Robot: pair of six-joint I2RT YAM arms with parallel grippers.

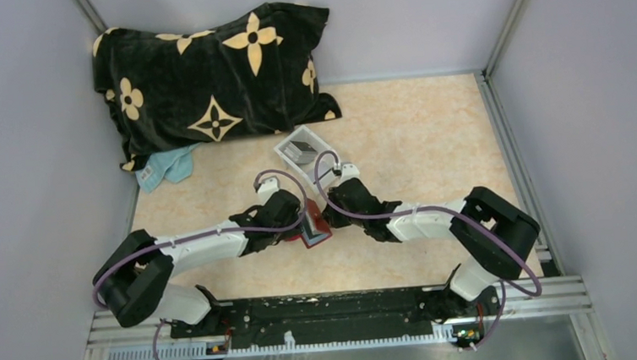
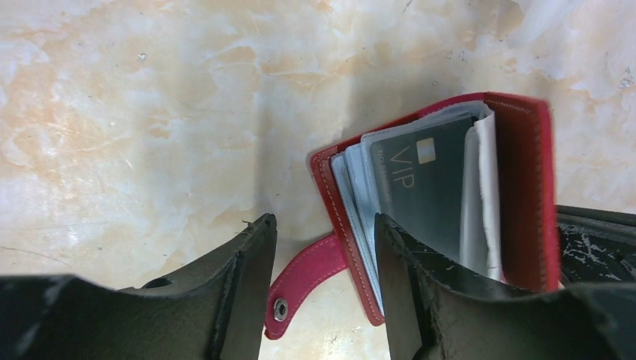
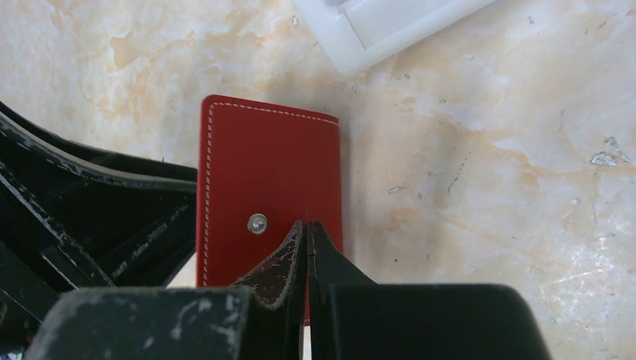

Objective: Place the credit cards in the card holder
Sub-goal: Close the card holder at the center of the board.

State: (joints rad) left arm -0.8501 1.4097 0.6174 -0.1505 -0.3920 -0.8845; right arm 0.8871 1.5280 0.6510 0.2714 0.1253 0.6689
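1. Left gripper: the jaws stand well apart and we see nothing clamped between them. The card holder lies open just beyond the fingertips. Its red strap runs through the gap, and its near end is cut off by the inner finger, so we cannot tell whether that finger touches it.

2. The credit cards sit fanned inside the card holder. A dark card marked VIP faces the camera, paler cards are stacked behind it, and a white sheet lies against the red cover (only the edges of the paler cards show, so we cannot count them).

3. Right gripper: the fingers are pressed together with nothing visible between them. The tips lie over the outer red face of the card holder, just beside its snap stud. We cannot tell whether they touch it.

4. Beyond the card holder a white tray rests on the table, cropped by the frame edge in the right wrist view. In the top view the arms hide only part of the card holder. Well beyond it are a patterned pillow and a blue cloth.
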